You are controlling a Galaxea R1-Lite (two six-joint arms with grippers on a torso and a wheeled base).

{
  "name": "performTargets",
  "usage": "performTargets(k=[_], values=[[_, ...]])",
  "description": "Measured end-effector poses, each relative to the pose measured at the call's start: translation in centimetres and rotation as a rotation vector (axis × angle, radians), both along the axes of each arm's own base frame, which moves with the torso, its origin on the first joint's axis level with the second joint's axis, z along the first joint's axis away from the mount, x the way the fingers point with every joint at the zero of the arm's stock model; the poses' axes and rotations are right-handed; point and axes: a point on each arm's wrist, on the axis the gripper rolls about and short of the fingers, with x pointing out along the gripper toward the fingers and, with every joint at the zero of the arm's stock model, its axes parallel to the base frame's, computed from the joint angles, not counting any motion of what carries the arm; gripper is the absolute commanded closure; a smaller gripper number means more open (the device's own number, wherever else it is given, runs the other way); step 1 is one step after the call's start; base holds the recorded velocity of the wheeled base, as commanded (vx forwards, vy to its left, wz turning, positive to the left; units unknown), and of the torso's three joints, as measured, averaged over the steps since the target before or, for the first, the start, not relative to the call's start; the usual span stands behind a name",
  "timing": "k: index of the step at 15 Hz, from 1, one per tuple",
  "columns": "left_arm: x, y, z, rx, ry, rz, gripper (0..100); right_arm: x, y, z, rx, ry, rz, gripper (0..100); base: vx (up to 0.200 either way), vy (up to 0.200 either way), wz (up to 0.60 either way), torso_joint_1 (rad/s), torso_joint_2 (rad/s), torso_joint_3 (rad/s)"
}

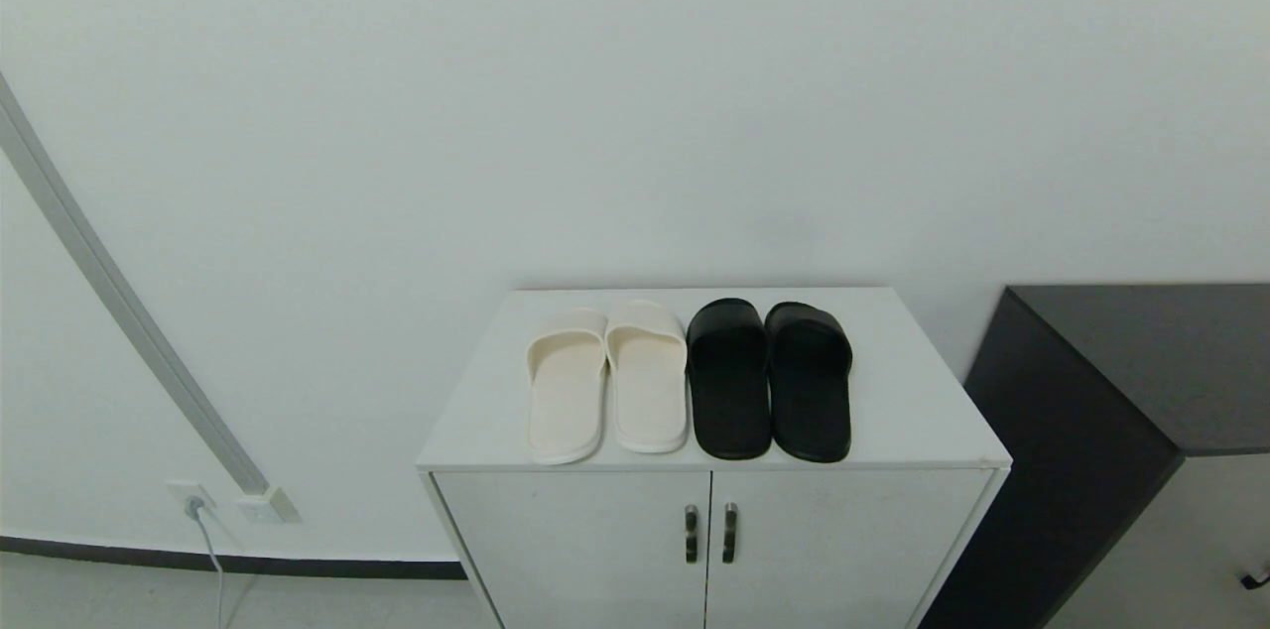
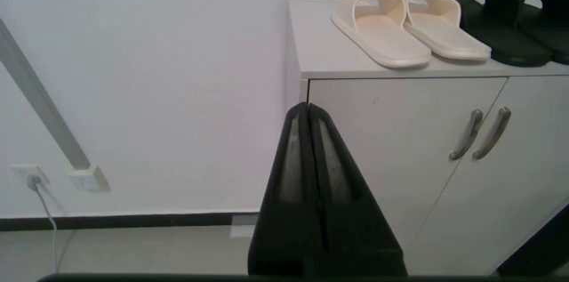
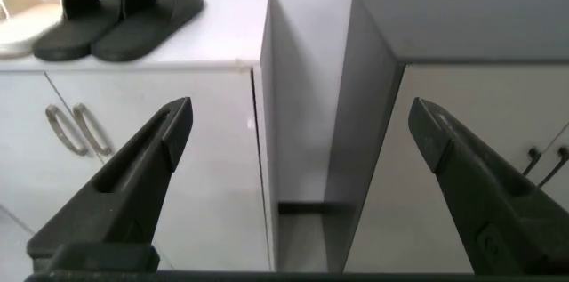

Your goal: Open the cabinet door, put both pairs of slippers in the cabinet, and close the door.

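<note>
A white two-door cabinet [image 1: 556, 550] stands against the wall, both doors closed, with two metal handles [image 1: 709, 532] at the centre seam. On its top lie a cream pair of slippers [image 1: 605, 379] on the left and a black pair of slippers [image 1: 770, 378] on the right, side by side. My left gripper [image 2: 308, 113] is shut with nothing in it, low and off the cabinet's [image 2: 400, 149] left front corner. My right gripper [image 3: 298, 126] is open and empty, facing the gap between the white cabinet [image 3: 178, 157] and a dark one. The black slippers [image 3: 120, 15] and handles [image 3: 76, 129] show there too.
A dark cabinet [image 1: 1111, 431] stands close to the right of the white one, leaving a narrow gap. A wall socket with a plugged cable [image 1: 193, 505] and a slanted grey conduit [image 1: 119, 302] are on the left wall. Bare floor lies to the left.
</note>
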Motion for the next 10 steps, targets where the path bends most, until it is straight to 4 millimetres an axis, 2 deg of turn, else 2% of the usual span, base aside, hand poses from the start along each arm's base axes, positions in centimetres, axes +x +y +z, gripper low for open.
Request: performTargets(k=[1, 3, 5, 7, 10], values=[[0.0, 0.0, 0.0, -0.003, 0.0, 0.0, 100, -0.1, 0.0, 0.6, 0.021, -0.004, 0.002, 0, 0.0, 0.0, 0.0, 0.0, 0.0, 0.0], [0.0, 0.0, 0.0, -0.003, 0.0, 0.0, 100, -0.4, 0.0, 3.2, 0.061, 0.002, 0.028, 0, 0.0, 0.0, 0.0, 0.0, 0.0, 0.0], [0.0, 0.0, 0.0, -0.005, 0.0, 0.0, 100, 0.5, 0.1, 5.0, 0.065, 0.068, 0.076, 0, 0.0, 0.0, 0.0, 0.0, 0.0, 0.0], [0.0, 0.0, 0.0, -0.005, 0.0, 0.0, 100, 2.2, 0.2, 6.6, 0.067, 0.116, 0.12, 0, 0.0, 0.0, 0.0, 0.0, 0.0, 0.0], [0.0, 0.0, 0.0, -0.005, 0.0, 0.0, 100, 5.9, 0.4, 8.9, 0.077, 0.158, 0.16, 0, 0.0, 0.0, 0.0, 0.0, 0.0, 0.0]])
